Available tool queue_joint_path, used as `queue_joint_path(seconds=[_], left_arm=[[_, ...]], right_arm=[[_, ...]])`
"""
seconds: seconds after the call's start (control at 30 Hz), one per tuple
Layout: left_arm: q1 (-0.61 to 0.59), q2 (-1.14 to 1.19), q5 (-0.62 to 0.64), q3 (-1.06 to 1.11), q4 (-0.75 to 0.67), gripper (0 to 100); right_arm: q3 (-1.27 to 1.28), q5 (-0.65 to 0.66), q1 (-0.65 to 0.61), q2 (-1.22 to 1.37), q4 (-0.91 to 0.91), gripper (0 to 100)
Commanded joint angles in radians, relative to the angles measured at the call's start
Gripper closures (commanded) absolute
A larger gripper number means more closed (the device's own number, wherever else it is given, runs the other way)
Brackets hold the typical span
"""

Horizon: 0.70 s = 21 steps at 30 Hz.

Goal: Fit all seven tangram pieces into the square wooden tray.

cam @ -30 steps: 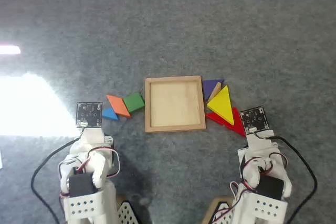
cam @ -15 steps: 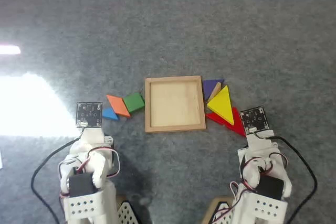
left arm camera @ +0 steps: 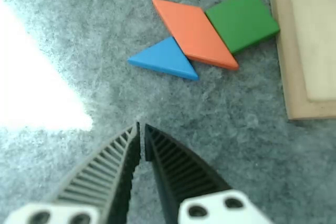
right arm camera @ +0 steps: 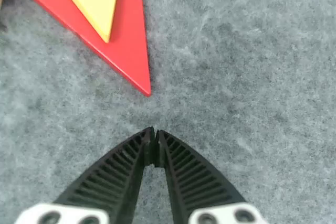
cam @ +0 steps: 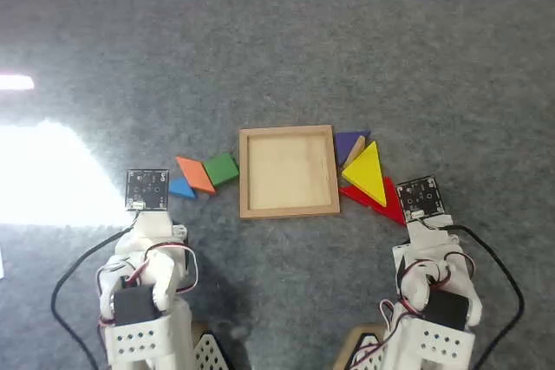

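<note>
The square wooden tray lies empty at the table's middle. On its left lie a blue triangle, an orange parallelogram and a green square, also seen as blue triangle, orange parallelogram and green square. On its right a yellow triangle rests on a red triangle, with a purple piece and a tan piece behind. My left gripper is shut, short of the blue triangle. My right gripper is shut, near the red triangle.
Grey felt covers the table. A bright glare patch lies at the left. Both arm bases stand at the near edge, with open felt between them and beyond the tray.
</note>
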Motion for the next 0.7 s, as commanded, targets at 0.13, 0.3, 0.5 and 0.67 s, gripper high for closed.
queue_joint_path(seconds=[0.13,0.3,0.5,0.67], left_arm=[[-0.006,-0.018,0.002,-0.013,0.003,99],[-0.006,-0.018,0.002,-0.013,0.003,99],[-0.006,-0.018,0.002,-0.013,0.003,99],[-0.006,-0.018,0.002,-0.013,0.003,99]], right_arm=[[0.018,0.012,-0.007,-0.013,0.005,99.0],[0.018,0.012,-0.007,-0.013,0.005,99.0],[0.018,0.006,-0.036,-0.007,0.005,99.1],[0.018,0.012,-0.153,-0.015,0.002,99.0]])
